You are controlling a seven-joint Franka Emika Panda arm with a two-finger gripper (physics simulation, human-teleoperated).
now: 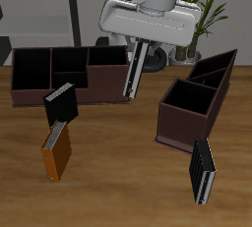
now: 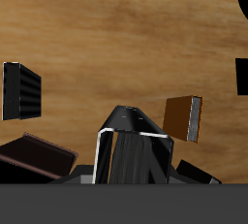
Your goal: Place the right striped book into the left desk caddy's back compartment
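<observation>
- The right striped book (image 1: 134, 71) is off the table, clamped in the gripper (image 1: 143, 46). It hangs tilted, its striped edge facing the camera, just past the end of the long brown caddy (image 1: 69, 74).
- In the wrist view the book (image 2: 136, 155) fills the middle, with pale edges on both sides. The fingers themselves aren't clearly visible there.
- My read of the step: the pick is done and the carry is on. No placement yet.
- Next, carry it across to the left desk caddy (image 1: 169, 123) and stop above the back compartment (image 1: 222, 60), the narrow wedge cell opposite the big square cell (image 1: 187, 98).
- That cell is narrow and sits diagonally, so you'll likely need to turn the book in line with it and stand it upright before lowering.
- Contents: every cell of both caddies looks empty from here. The wedge cell's floor is in shadow, so I can't confirm it.
- On the table are a black book (image 1: 59, 103), an orange book (image 1: 56, 152) just in front of it, and the blacker white-striped book (image 1: 202, 170) near the left caddy's front corner.
</observation>
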